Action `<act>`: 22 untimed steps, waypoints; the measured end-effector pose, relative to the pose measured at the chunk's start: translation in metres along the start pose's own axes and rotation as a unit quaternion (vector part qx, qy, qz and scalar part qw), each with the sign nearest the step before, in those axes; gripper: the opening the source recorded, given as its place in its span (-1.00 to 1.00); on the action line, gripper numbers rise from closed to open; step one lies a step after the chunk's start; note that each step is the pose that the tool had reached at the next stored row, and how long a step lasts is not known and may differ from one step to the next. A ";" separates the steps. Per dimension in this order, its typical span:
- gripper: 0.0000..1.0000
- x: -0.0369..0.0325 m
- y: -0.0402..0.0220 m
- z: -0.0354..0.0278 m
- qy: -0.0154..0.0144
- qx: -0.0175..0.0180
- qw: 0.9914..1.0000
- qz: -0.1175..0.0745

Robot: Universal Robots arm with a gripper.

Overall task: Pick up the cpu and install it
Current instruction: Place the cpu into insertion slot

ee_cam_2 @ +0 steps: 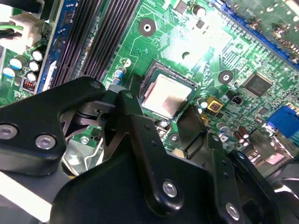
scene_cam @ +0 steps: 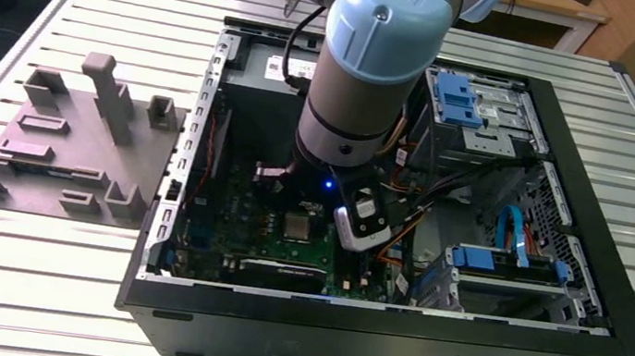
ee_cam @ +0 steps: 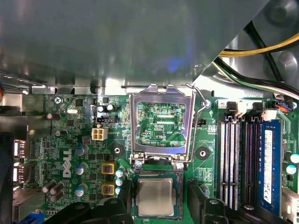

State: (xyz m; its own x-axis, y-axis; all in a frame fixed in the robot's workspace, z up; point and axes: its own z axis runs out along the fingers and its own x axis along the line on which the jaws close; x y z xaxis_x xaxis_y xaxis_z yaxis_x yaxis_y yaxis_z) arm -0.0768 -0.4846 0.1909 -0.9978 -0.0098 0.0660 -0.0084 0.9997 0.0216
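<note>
In the first wrist view the gripper [ee_cam: 159, 193] stands open, its black fingers [ee_cam: 198, 205] spread to either side of the cpu [ee_cam: 155, 197] and holding nothing; whether they touch the socket's sides cannot be told. The cpu lies flat in the black-rimmed socket [ee_cam: 179, 196] of the green motherboard [ee_cam: 70, 140], silver top facing up. The second wrist view shows the same: the cpu [ee_cam_2: 166, 95] rests in its socket just past the parted fingers [ee_cam_2: 133, 116]. Directly beyond the socket, the hinged metal load plate [ee_cam: 135, 126] is swung open, with its wire lever [ee_cam: 201, 100] raised beside it. Further to one side run the long memory slots [ee_cam: 236, 158], the outermost carrying a blue module [ee_cam: 268, 163]. In the exterior view the robot arm [scene_cam: 371, 64] reaches down into the open black computer case [scene_cam: 395, 334], which lies on its side on the slatted metal desk [scene_cam: 29, 287]. On the exterior view's left, right beside the case, sits a grey plastic block tray [scene_cam: 60, 151].
</note>
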 end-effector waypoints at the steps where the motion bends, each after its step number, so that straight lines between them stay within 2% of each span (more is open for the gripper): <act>1: 0.17 0.0000 0.0000 -0.0003 0.000 0.000 1.000 0.000; 9: 0.17 0.0002 0.0001 -0.0037 0.000 0.000 1.000 0.000; 15: 0.17 0.0003 0.0001 -0.0037 0.000 0.000 1.000 0.000; 22: 0.17 -0.0003 0.0000 0.0017 0.000 -0.003 1.000 -0.001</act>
State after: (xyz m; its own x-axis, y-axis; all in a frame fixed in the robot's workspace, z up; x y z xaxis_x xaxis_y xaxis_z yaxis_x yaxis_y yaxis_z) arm -0.0765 -0.4846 0.1892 -0.9978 -0.0110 0.0659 -0.0092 0.9996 0.0270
